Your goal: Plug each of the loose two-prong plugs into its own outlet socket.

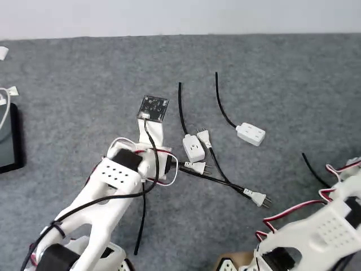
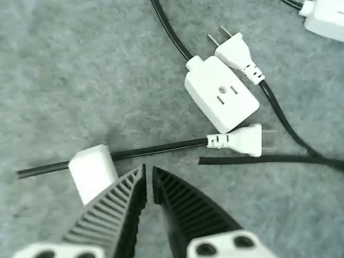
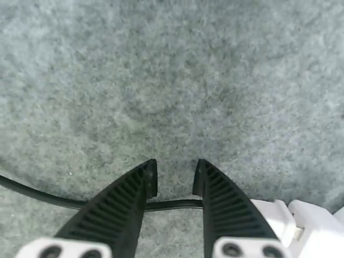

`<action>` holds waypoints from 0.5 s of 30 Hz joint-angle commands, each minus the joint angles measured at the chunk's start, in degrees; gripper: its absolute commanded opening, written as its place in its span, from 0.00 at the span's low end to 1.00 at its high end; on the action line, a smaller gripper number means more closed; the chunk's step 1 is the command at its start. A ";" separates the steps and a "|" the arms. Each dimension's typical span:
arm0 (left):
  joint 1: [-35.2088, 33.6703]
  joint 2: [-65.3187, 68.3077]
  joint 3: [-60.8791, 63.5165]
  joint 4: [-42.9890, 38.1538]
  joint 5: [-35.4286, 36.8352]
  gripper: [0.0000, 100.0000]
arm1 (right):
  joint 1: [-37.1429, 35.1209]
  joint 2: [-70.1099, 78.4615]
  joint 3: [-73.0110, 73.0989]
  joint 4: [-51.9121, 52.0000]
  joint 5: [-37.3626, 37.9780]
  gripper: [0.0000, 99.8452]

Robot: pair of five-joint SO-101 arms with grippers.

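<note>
**Left end effector (image 2: 149, 174) nearly closed, empty, near the outlet socket (image 2: 220, 94)**

Our target plug (image 2: 239, 140) lies just beside that outlet socket. We should open wide, straddle its body crosswise and grip squarely, keeping its prongs true for the slots.

High view: down over table (image 1: 67, 73). Wrist views: close, facing down. High, left wrist share socket (image 1: 193, 148).

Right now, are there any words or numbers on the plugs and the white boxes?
None can be read.
The outlet socket shows only slots and a round mark, no letters.
The plug beside it is plain white.
The small dark board has specks too small to read.
</note>
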 commanded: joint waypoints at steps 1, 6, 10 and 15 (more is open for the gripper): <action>-1.14 -1.23 3.03 -7.91 5.71 0.01 | -0.48 -1.01 -3.16 -0.66 -0.09 0.12; -5.63 -1.23 7.87 -12.04 6.95 0.01 | -0.66 -1.01 -3.16 -0.40 -0.09 0.12; -7.56 -1.23 10.07 -12.13 6.95 0.01 | -0.75 -1.10 -3.16 -0.31 -0.09 0.12; -11.34 -1.23 11.30 -12.22 6.86 0.01 | -0.75 -1.10 -3.16 -0.31 -0.09 0.12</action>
